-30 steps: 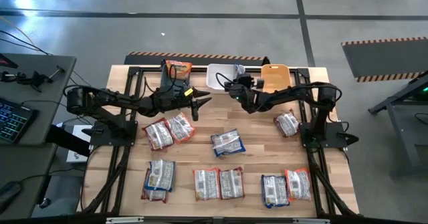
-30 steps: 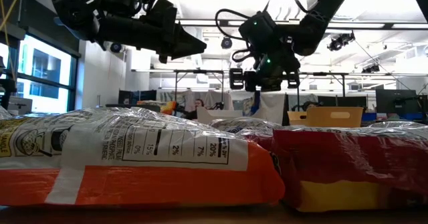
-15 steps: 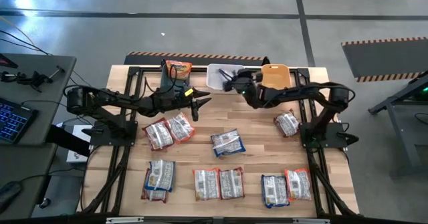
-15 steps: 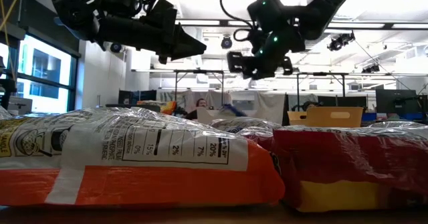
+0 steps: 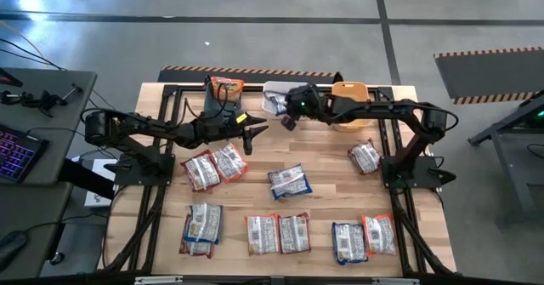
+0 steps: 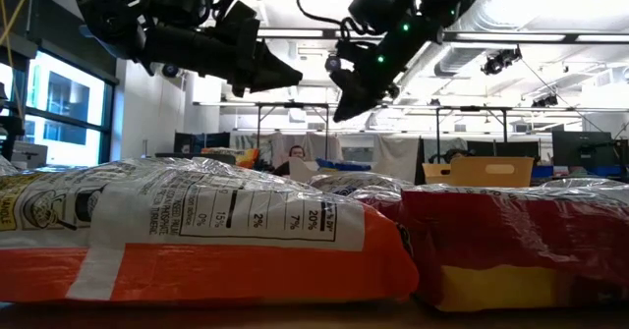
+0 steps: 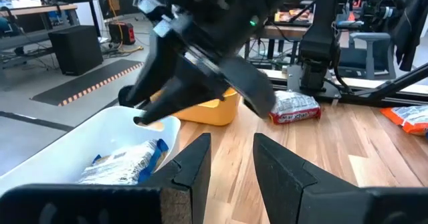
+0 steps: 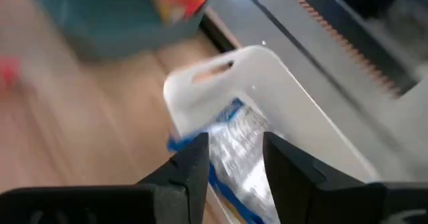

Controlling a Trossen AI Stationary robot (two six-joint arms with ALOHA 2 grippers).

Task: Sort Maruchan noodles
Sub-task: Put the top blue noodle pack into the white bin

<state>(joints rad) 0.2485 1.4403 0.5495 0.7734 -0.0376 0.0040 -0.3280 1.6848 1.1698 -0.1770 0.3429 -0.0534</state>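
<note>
Several Maruchan noodle packets lie flat on the wooden table, among them a pair, a single one and one at the right. A blue-edged packet lies inside the white bin. My right gripper hangs open and bare above the bin's near rim, slanting down toward the table's left. My left gripper hovers open and bare above the table just left of it, pointing nearly level at the bin.
A teal bin with an orange packet in it stands at the far left. An orange bin stands right of the white one. More packets lie along the near edge.
My right gripper has risen above the white bin, shifted a little toward the table's left, and rolled and tipped from pointing steeply down to slanting toward the left. The left arm has kept still.
</note>
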